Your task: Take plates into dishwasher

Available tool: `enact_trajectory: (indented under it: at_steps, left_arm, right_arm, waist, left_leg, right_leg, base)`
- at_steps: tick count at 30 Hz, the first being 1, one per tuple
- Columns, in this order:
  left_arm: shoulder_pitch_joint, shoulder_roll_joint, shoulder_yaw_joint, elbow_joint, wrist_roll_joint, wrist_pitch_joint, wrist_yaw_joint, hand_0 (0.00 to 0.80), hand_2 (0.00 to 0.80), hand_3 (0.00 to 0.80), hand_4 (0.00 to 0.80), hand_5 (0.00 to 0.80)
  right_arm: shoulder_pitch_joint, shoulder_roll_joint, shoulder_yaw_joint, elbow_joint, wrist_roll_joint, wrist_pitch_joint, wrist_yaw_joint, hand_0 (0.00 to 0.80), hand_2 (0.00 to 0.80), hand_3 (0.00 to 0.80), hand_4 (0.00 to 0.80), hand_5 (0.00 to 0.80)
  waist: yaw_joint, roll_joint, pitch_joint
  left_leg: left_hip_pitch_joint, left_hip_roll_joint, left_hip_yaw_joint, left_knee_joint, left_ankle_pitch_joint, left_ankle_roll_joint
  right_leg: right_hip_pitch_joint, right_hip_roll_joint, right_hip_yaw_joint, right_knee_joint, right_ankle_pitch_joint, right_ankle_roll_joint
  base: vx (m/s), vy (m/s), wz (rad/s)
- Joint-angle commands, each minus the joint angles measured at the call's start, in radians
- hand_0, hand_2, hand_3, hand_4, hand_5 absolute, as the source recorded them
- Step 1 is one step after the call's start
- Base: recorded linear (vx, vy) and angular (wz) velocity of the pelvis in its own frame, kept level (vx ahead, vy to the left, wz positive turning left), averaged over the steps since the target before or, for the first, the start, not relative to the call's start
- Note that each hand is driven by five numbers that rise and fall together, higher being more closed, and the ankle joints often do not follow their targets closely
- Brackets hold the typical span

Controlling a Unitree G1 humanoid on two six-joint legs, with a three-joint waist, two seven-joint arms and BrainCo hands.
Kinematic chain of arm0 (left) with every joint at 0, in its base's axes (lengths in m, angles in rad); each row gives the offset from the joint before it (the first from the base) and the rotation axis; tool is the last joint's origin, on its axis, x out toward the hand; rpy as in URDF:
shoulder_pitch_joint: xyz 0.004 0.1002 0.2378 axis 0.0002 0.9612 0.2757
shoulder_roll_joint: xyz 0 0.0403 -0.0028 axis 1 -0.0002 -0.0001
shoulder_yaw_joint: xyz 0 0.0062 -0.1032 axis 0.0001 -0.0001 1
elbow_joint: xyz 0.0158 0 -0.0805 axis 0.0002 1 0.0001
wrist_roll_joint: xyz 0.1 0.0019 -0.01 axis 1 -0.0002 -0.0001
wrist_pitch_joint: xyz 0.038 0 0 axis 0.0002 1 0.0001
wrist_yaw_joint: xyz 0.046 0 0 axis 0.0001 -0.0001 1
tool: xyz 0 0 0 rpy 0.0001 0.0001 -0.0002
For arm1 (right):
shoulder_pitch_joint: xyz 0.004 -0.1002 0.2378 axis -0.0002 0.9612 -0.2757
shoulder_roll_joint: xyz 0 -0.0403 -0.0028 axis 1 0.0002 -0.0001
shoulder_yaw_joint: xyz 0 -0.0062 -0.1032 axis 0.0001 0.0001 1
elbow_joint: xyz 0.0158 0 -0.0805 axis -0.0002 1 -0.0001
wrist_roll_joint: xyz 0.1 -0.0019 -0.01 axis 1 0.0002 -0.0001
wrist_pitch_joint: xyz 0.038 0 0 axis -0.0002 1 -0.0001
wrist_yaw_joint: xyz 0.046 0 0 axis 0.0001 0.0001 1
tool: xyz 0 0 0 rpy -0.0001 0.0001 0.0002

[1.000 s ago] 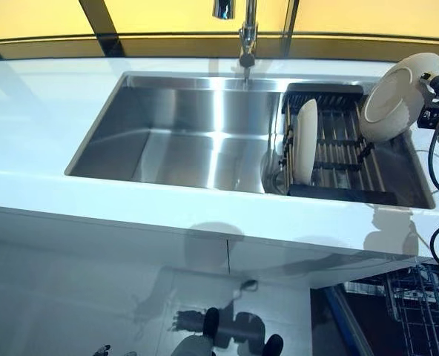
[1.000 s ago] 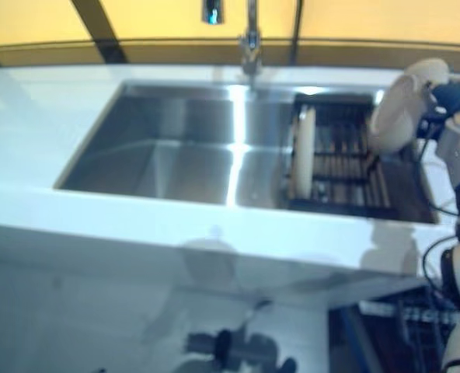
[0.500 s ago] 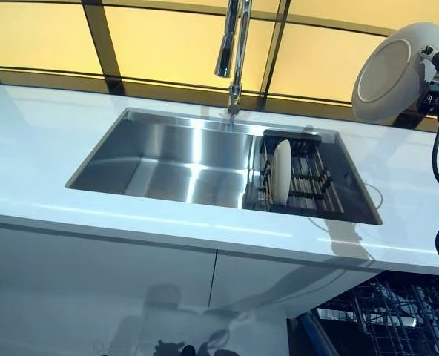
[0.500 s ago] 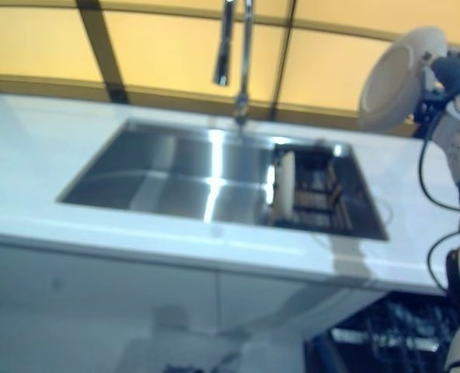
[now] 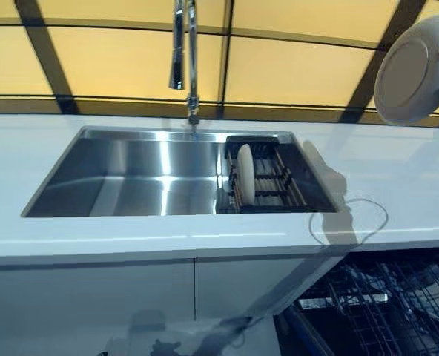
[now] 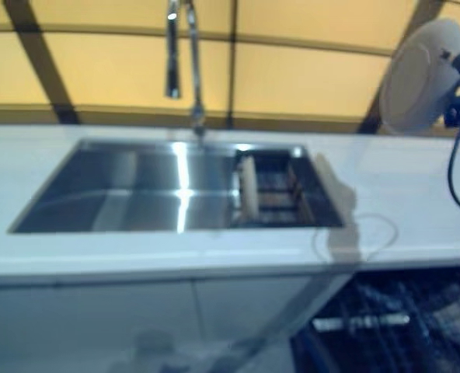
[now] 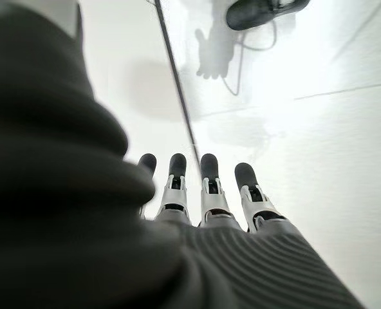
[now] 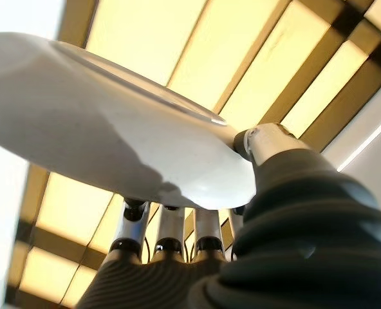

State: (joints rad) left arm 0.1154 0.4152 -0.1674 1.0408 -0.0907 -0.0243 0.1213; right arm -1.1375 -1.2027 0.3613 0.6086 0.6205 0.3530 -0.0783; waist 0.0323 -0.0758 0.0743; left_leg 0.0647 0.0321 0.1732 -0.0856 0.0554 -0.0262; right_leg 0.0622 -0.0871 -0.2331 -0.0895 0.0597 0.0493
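The right hand (image 8: 177,248) held a white plate (image 5: 420,70) pinched tight, and it needed lowering slowly toward the dishwasher rack (image 5: 386,304) well below it.

Right robot hand (image 8: 177,248) has lifted the white plate (image 5: 416,70) out of the dish rack (image 5: 264,182) in the sink (image 5: 123,174); plate now high above the counter (image 5: 397,178), clear of the rack. Camera has tilted up and swung right, so more of the open dishwasher rack (image 5: 383,304) shows.
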Motion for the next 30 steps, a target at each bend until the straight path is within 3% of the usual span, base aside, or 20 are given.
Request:
enact_trajectory:
  at_steps: [1, 8, 14, 21, 30]
  left_arm:
    - [-0.061, 0.059, -0.013, 0.023, 0.057, -0.007, -0.006, 0.000, 0.000, 0.000, 0.000, 0.000]
    - [-0.090, 0.064, -0.023, 0.028, 0.072, 0.010, -0.038, 0.000, 0.000, 0.000, 0.000, 0.000]
    - [-0.099, 0.064, -0.016, 0.050, 0.069, 0.005, -0.035, 0.000, 0.000, 0.000, 0.000, 0.000]
    - [-0.108, 0.062, 0.004, 0.089, 0.077, -0.003, -0.046, 0.000, 0.000, 0.000, 0.000, 0.000]
    - [-0.108, 0.061, 0.013, 0.105, 0.078, -0.011, -0.045, 0.000, 0.000, 0.000, 0.000, 0.000]
  right_arm:
    - [-0.045, -0.124, 0.013, 0.007, -0.035, -0.022, 0.033, 0.800, 0.800, 0.800, 0.800, 0.800]
    - [0.070, -0.197, -0.072, 0.016, -0.053, -0.021, 0.137, 0.800, 0.800, 0.800, 0.800, 0.800]
    - [0.302, -0.237, -0.257, -0.031, -0.007, -0.050, 0.221, 0.800, 0.800, 0.800, 0.800, 0.800]
    - [0.619, -0.219, -0.507, -0.084, -0.045, -0.071, 0.308, 0.800, 0.800, 0.800, 0.800, 0.800]
    - [0.830, -0.176, -0.635, -0.116, -0.130, -0.123, 0.378, 0.800, 0.800, 0.800, 0.800, 0.800]
  waist:
    - [-0.003, -0.016, -0.029]
    - [-0.056, -0.020, -0.029]
    - [-0.107, -0.020, -0.027]
    - [-0.146, -0.019, -0.028]
    - [-0.164, -0.009, -0.019]
  left_leg:
    - [0.077, 0.014, 0.036, -0.002, -0.153, 0.014]
    - [0.099, 0.019, 0.082, -0.002, -0.168, 0.026]
    - [0.113, 0.025, 0.112, -0.002, -0.180, 0.035]
    - [0.123, 0.034, 0.141, -0.002, -0.190, 0.037]
    - [0.128, 0.034, 0.142, -0.002, -0.199, 0.038]
  right_leg:
    - [0.037, -0.002, 0.019, 0.002, -0.072, 0.057]
    - [0.021, 0.009, 0.088, 0.002, -0.058, 0.063]
    - [0.011, 0.021, 0.134, 0.002, -0.049, 0.065]
    - [0.003, 0.030, 0.152, 0.002, -0.047, 0.064]
    - [0.001, 0.033, 0.157, 0.002, -0.049, 0.070]
  base:
    - [-0.008, -0.002, -0.31]
    - [-0.002, -0.008, -0.34]
    - [-0.003, -0.013, -0.24]
    - [-0.009, -0.023, -0.13]
    - [-0.001, -0.015, -0.06]
